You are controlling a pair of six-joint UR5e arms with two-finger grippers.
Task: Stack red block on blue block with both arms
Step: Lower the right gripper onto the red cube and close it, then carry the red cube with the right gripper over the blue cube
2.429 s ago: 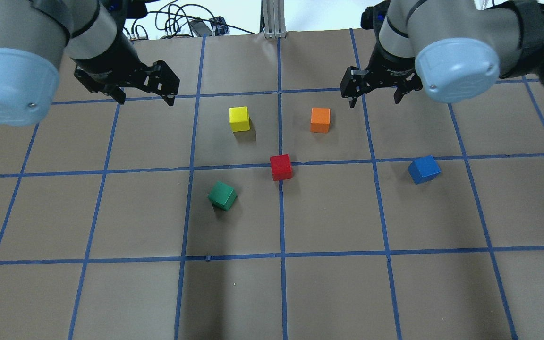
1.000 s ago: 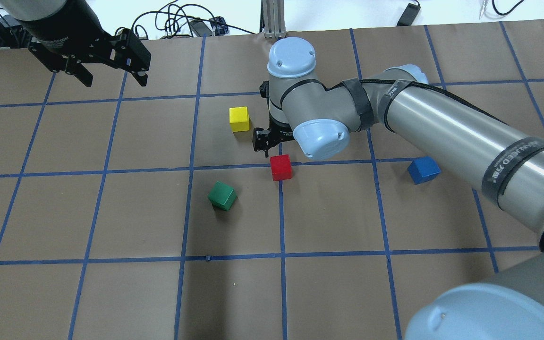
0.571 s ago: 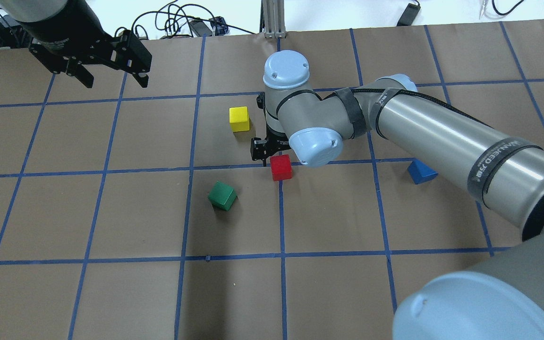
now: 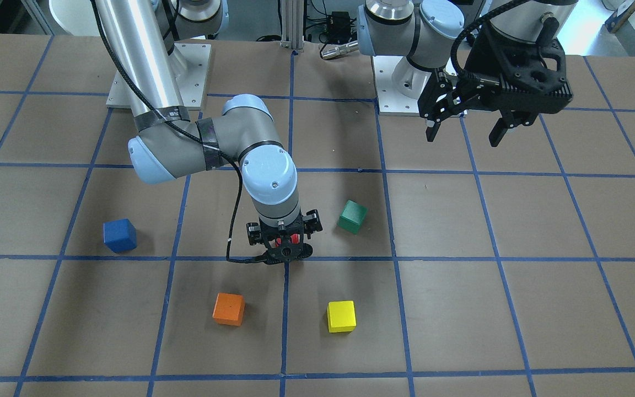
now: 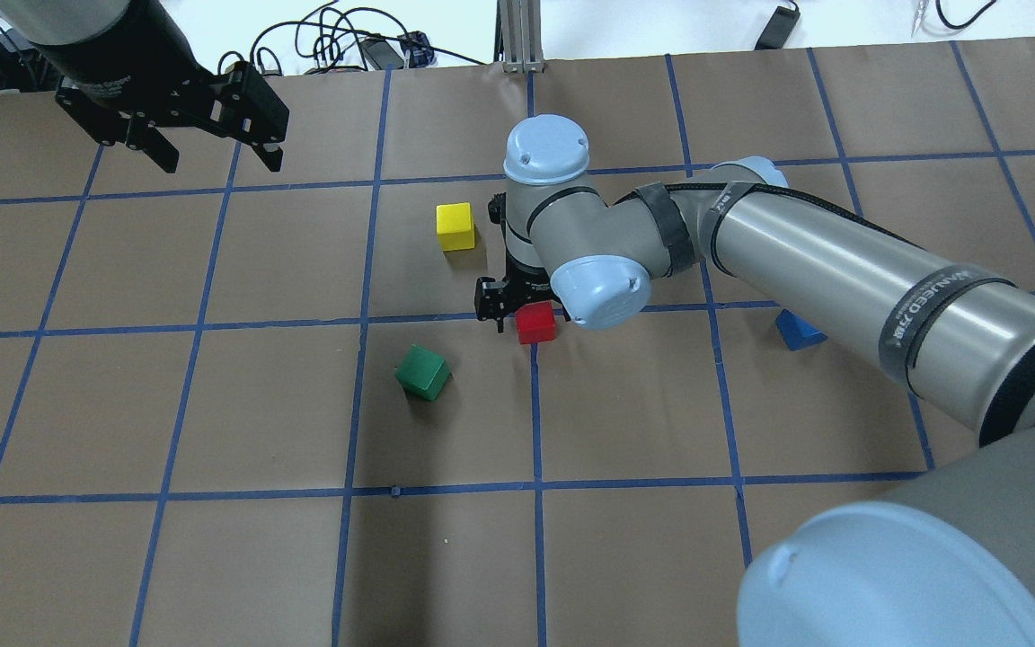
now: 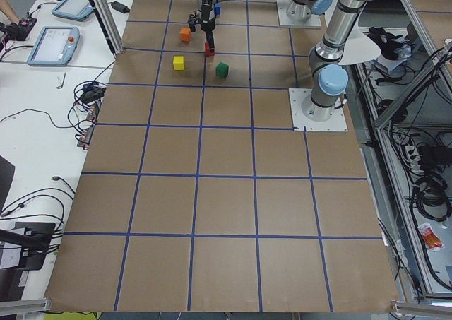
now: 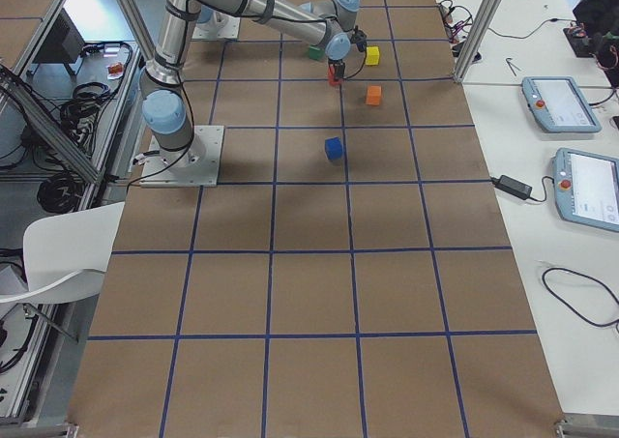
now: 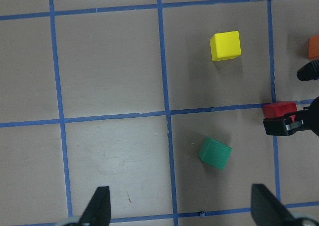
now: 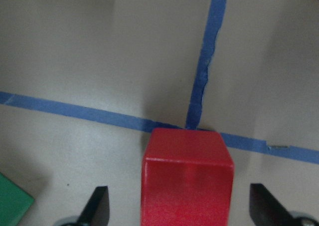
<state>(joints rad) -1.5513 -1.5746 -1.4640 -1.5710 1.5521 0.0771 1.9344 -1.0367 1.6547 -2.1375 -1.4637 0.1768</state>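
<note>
Counting: five cubes, one per colour; two grippers.

- The left gripper [image 5: 221, 163] is hanging high on the left side, jaws spread wide, gripping nothing.
- Yellow [image 5: 455, 226] and green [image 5: 422, 372] are sitting left of centre, apart from each other.
- Red [image 5: 535, 325] is resting flat on a crossing of tape lines [image 5: 446, 316], with green its nearest neighbour.
- The right gripper [image 4: 284, 245] is pointing straight down around red. Its fingers [image 9: 98, 206] are standing apart on either side with gaps showing, not pinching.
- Orange [image 4: 228, 309] is sitting beyond red to the right.
- Blue [image 4: 119, 235] is lying well apart, further right, and the forearm [image 5: 841, 270] is partly covering it from overhead.

All cubes are lying well in from the table [image 5: 212, 557] edges, and bare paper is running between red and blue.

Against 0.6 s ago, the right gripper is now straddling red rather than standing just behind it. The cubes and the left gripper are keeping their places.
</note>
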